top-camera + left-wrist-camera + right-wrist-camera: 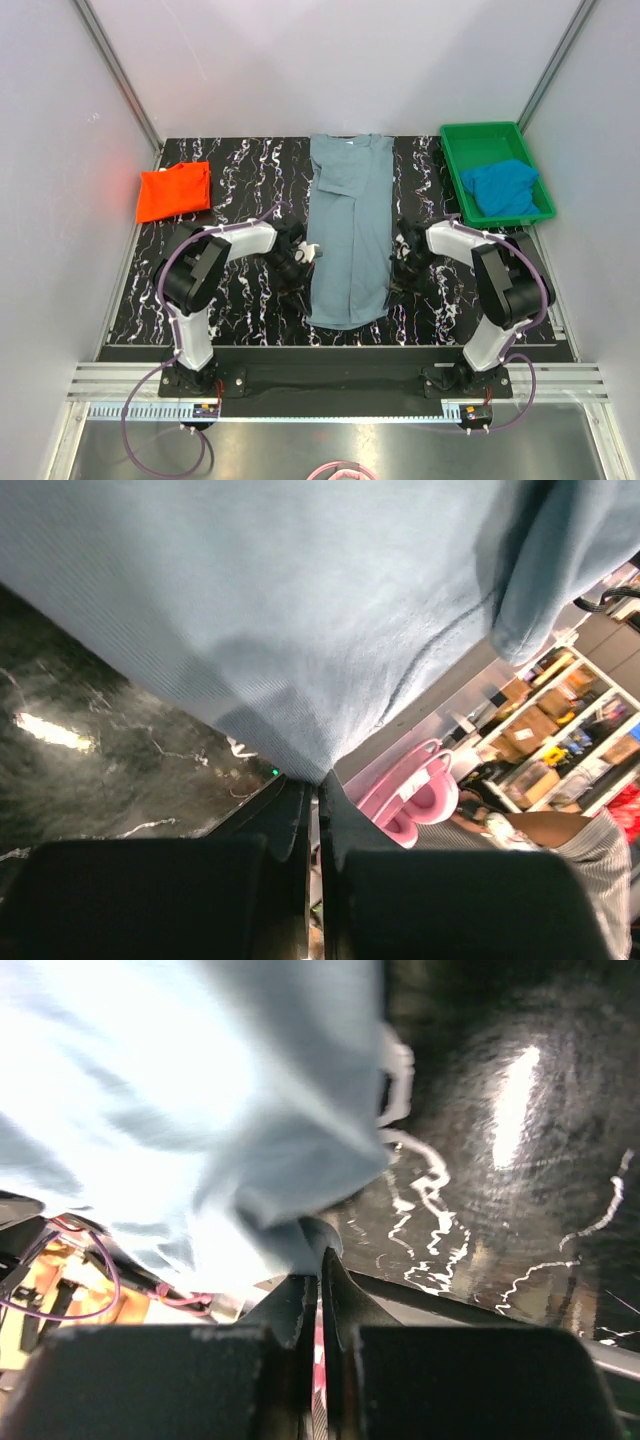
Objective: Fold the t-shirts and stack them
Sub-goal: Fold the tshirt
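The grey-blue t-shirt (347, 230) lies lengthwise down the middle of the black marbled table (240, 180), its sides folded in to a narrow strip. My left gripper (303, 256) is at its left edge and shut on the cloth; in the left wrist view the shirt (300, 610) runs down to a point pinched between the fingertips (322, 780). My right gripper (402, 256) is at its right edge, shut on a bunched fold of the shirt (200, 1110) at the tips (320, 1258). The orange-red t-shirt (174, 190) lies folded at the back left. The bright blue t-shirt (498, 187) lies crumpled in the tray.
The green plastic tray (482, 131) stands at the back right corner. White walls with metal posts close in the table on three sides. The table's front edge runs just ahead of the arm bases.
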Tool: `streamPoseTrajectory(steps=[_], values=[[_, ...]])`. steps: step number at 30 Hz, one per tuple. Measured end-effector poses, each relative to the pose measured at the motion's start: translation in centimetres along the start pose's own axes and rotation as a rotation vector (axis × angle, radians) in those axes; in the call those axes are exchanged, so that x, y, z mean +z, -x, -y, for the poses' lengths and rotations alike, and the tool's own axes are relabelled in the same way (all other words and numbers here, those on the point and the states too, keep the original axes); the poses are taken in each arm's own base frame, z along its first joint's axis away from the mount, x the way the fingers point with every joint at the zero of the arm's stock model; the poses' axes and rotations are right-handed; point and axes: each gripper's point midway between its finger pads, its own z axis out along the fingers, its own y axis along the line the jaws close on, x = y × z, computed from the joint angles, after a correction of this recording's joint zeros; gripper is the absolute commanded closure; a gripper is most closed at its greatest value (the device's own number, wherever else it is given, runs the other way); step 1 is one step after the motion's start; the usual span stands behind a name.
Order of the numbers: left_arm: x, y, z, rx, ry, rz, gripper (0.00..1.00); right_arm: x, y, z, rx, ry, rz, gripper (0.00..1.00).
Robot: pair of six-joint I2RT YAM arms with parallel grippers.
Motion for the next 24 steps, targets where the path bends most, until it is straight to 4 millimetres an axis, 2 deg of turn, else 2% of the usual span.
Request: streamPoseTrajectory(steps=[6, 13, 20, 24], values=[[-1.8, 1.3, 1.0, 0.081, 0.003, 0.057, 1.00, -2.4, 1.5, -1.1, -0.052, 0.041, 0.105, 1.00], [-4.1, 3.3, 1.0, 0.128, 0.034, 0.134, 1.00, -4.1, 2.8, -1.2, -0.061, 0.056, 0.174, 1.00], [-6.3, 5.3, 1.5, 0.177, 0.062, 0.202, 1.00, -7.9, 6.5, -2.7, -0.084, 0.100, 0.305, 1.00], [-7.7, 7.2, 2.4, 0.215, 0.071, 0.246, 1.00, -10.2, 8.4, -4.0, -0.113, 0.128, 0.381, 1.00]])
